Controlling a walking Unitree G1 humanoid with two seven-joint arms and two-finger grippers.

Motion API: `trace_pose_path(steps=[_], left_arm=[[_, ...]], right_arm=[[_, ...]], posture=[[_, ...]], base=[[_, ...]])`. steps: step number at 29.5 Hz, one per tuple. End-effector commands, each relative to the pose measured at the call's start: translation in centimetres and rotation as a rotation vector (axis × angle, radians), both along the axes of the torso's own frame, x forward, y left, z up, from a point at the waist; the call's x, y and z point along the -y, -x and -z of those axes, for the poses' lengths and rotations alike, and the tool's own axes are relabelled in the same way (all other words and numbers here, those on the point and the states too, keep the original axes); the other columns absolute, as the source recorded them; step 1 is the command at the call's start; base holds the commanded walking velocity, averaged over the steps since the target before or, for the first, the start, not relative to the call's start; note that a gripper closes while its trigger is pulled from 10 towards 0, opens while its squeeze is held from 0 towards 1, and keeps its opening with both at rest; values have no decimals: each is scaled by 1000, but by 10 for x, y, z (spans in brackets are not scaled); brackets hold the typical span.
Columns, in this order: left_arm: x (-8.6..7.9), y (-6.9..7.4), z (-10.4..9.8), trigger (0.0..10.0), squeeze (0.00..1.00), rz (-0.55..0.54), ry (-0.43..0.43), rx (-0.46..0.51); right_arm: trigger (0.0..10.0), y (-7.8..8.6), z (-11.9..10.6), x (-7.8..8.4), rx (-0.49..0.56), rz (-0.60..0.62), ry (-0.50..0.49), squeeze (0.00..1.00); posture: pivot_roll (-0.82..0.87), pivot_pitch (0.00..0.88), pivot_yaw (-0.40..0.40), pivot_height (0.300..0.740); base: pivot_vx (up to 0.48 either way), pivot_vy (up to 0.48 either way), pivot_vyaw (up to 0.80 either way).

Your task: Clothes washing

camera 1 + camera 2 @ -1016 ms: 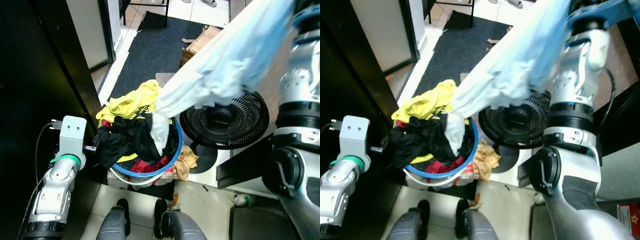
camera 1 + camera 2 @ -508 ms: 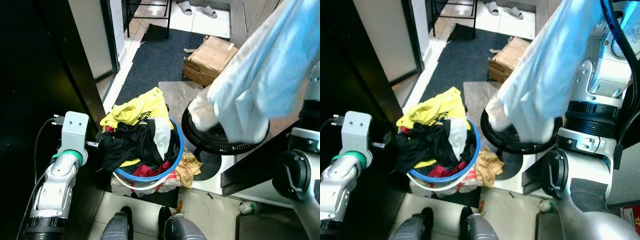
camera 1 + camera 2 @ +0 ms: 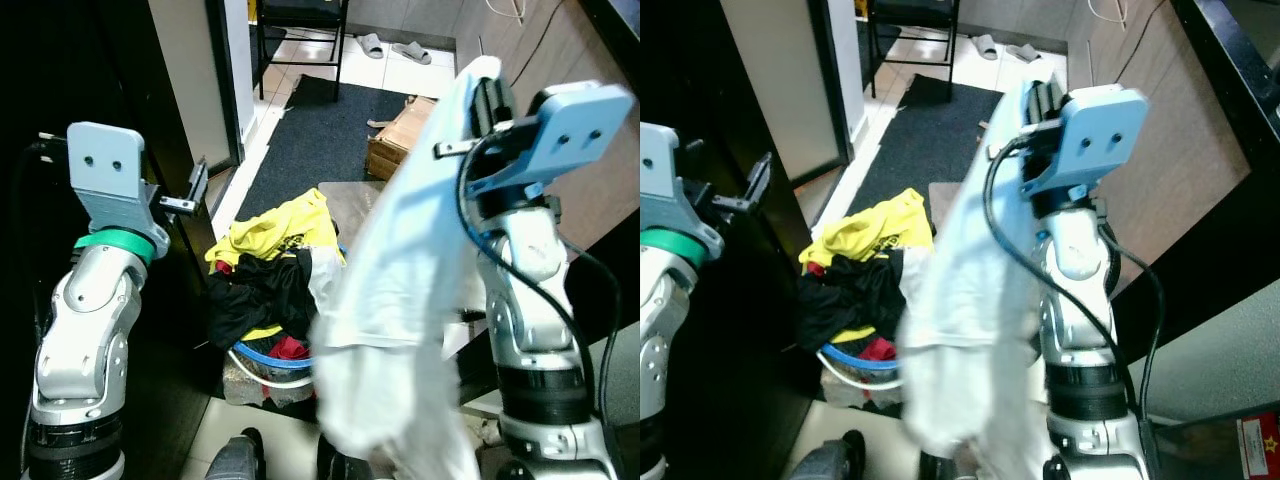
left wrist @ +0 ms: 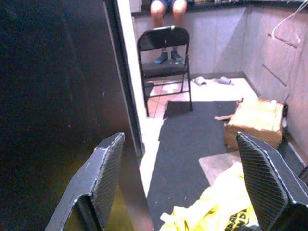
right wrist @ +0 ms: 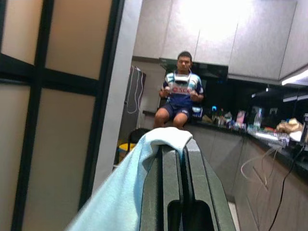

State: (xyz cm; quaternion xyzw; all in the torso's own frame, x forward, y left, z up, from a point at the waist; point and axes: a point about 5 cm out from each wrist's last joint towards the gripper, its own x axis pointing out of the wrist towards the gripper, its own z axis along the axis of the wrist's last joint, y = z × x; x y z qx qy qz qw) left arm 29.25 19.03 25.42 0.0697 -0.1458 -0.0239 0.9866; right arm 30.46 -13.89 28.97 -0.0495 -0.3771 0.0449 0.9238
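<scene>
My right gripper [image 3: 487,100] is raised high and shut on a light blue garment [image 3: 400,300]. The cloth drapes over its closed fingers [image 5: 166,163] and hangs down in front of me past the arm. On the floor below sits a blue-rimmed laundry basket [image 3: 262,358], heaped with a yellow shirt [image 3: 275,225] and black clothes [image 3: 255,295]. My left gripper [image 3: 197,185] is lifted beside the dark door edge. It is open and holds nothing, its two fingers [image 4: 108,168] standing wide apart above the yellow shirt.
A tall dark panel [image 3: 60,60] stands close on the left. Beyond the basket lie a dark rug [image 3: 300,130], a cardboard box [image 4: 255,120], slippers [image 3: 390,47] and a black folding chair [image 4: 163,48]. A person [image 5: 180,91] sits on the far counter. A wooden wall [image 3: 560,60] runs along the right.
The camera has tilted up. My right arm has swung the light blue garment from the right to hang in front of me, hiding the fan. My left arm has risen.
</scene>
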Motion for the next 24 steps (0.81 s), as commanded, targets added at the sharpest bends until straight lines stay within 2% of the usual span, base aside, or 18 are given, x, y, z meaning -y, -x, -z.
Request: trace_pose_path(steps=[1, 5, 11, 15, 18, 24], left_arm=[[7, 0, -3, 10000, 0, 27, 4, 3], [13, 1, -4, 10000, 0, 42, 30, 9], [16, 2, -5, 10000, 0, 46, 46, 9], [24, 4, -8, 10000, 0, 58, 84, 15], [35, 0, -12, 10000, 0, 79, 100, 29], [37, -3, -14, 10000, 0, 85, 108, 34]], right_arm=[[10000, 2, 9, -4, -17, -8, -4, 0], [10000, 1, 15, -11, -51, -36, -10, 0], [10000, 0, 15, -14, -62, -46, -21, 0], [10000, -1, 10, -14, -77, -52, -46, 0], [10000, -3, 8, -15, -94, -55, -60, 0], [10000, -4, 6, -13, -93, -47, -61, 0]], posture=[[73, 42, -28, 740], [72, 35, -39, 740], [75, 32, -46, 740], [78, 27, -60, 740], [69, 23, -62, 740], [63, 25, -62, 740]], base=[[0, 0, 0], [0, 0, 0], [0, 0, 0], [0, 0, 0], [0, 0, -700], [0, 0, -800]])
